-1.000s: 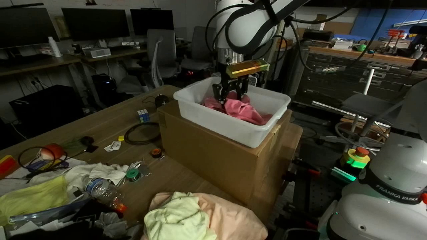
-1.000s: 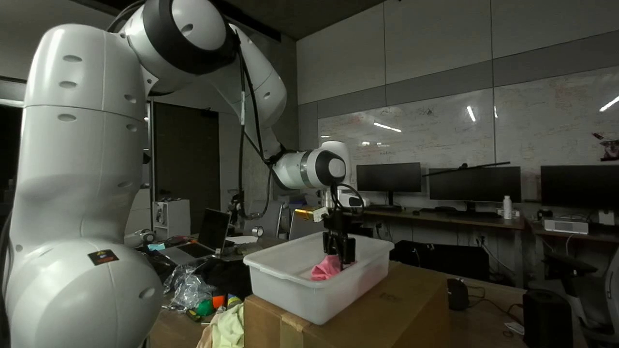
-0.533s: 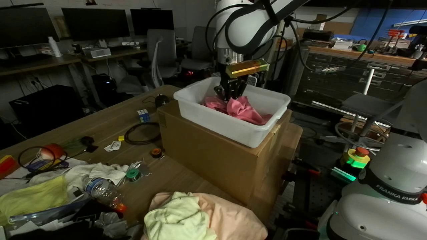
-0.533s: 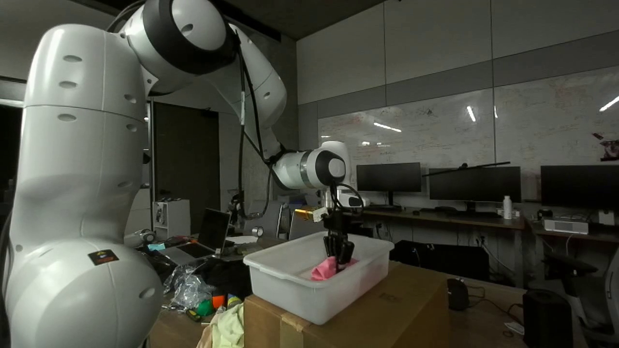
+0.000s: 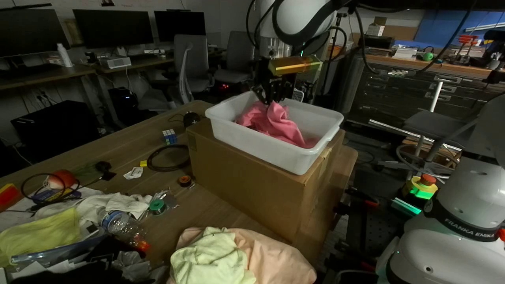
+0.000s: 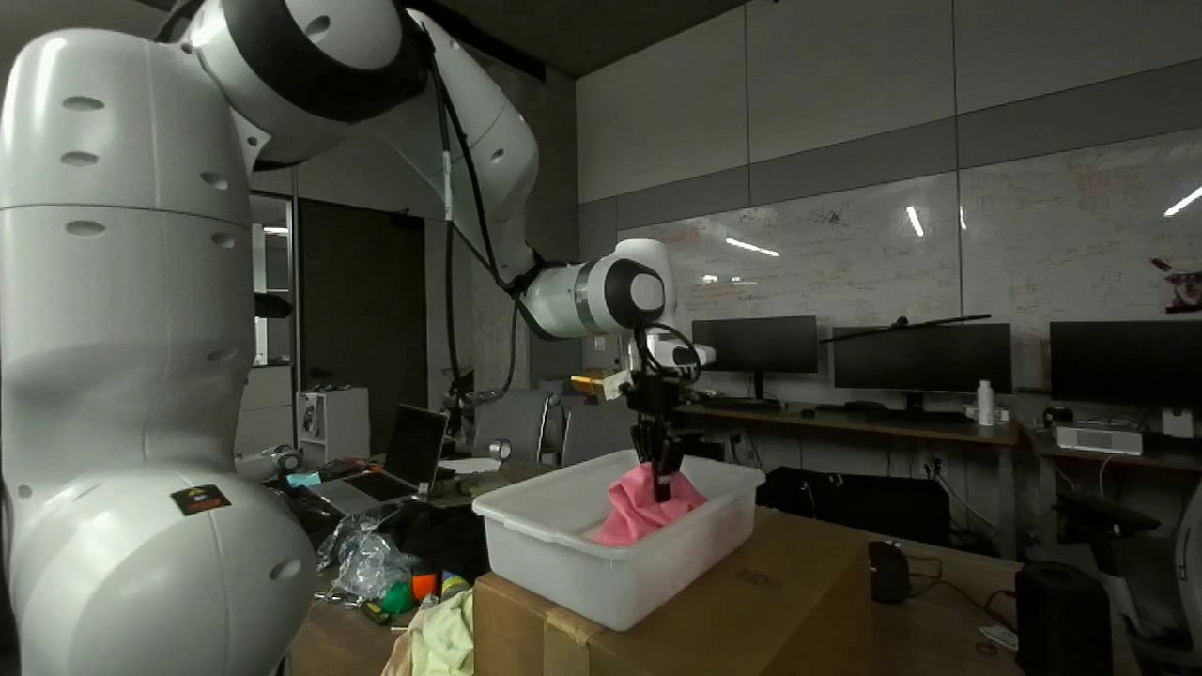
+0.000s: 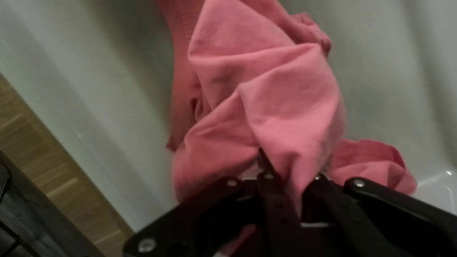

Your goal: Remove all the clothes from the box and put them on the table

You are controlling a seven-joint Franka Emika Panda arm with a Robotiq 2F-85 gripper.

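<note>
The box is a white plastic bin (image 5: 260,148) with a pink garment (image 5: 276,124) bunched inside. My gripper (image 5: 270,103) is shut on a fold of that garment, just above the bin, and pulls the cloth up into a peak. The lower part of the garment still lies in the bin. In the wrist view, pink cloth (image 7: 285,107) runs up between the gripper's fingers (image 7: 276,203). On the table (image 5: 213,213), a pale green cloth (image 5: 213,252) lies over a peach cloth (image 5: 276,260). Part of the bin's floor is hidden by the garment.
The bin stands on a large cardboard box (image 5: 244,177) on the table. Around it lie a coiled black cable (image 5: 167,169), a puzzle cube (image 5: 169,136), tape rolls, a plastic bottle (image 5: 122,227) and a yellow cloth (image 5: 43,232). An emergency stop (image 5: 422,187) stands near the robot base.
My gripper closed on the pink garment and then rose. The gripped part of the cloth came up with it, from low in the bin to about the rim.
</note>
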